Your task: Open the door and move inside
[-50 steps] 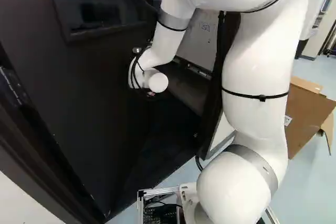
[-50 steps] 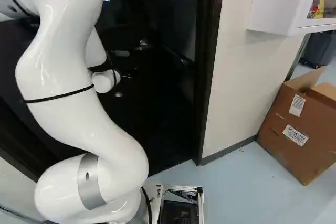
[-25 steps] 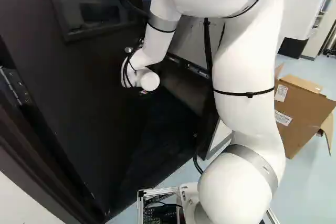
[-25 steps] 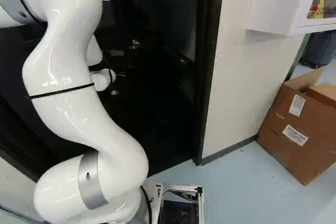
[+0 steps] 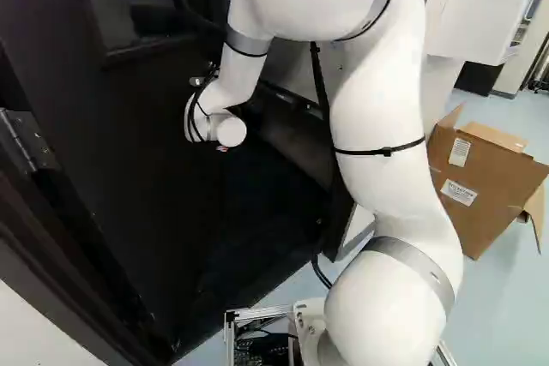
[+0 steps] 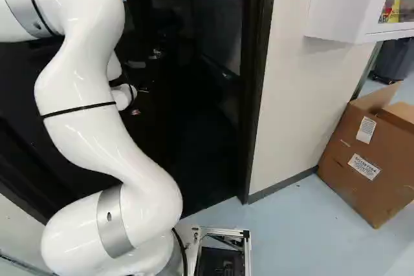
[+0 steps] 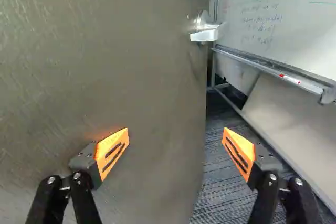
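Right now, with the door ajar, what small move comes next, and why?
Probably ease the gripper gently forward against the door to widen the gap, assuming it swings inward. The gripper is open, the handle is ungripped, and carpet already shows past the door's free edge.

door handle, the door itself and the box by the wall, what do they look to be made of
The door handle looks like metal with a satin silver finish, judging by its soft grey sheen. The door is dark and smooth, faintly streaked and reflective: painted metal or coated wood, I can't tell which. The box is matt brown cardboard, shown by its folded flaps.
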Motion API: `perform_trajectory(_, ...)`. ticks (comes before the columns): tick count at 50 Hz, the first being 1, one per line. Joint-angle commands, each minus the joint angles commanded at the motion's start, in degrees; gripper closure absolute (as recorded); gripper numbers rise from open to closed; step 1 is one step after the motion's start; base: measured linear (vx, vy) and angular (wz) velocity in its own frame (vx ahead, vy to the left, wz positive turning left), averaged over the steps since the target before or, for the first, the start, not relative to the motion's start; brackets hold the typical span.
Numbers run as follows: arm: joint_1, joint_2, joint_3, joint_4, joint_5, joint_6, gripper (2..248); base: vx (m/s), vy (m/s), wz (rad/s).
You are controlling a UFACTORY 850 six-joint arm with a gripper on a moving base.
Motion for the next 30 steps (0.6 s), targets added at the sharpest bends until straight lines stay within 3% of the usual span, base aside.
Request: perform_trajectory(30,3.38,-4.85,-6.34,-1.91,0.0,0.0,3,0.0,0.0,0.0)
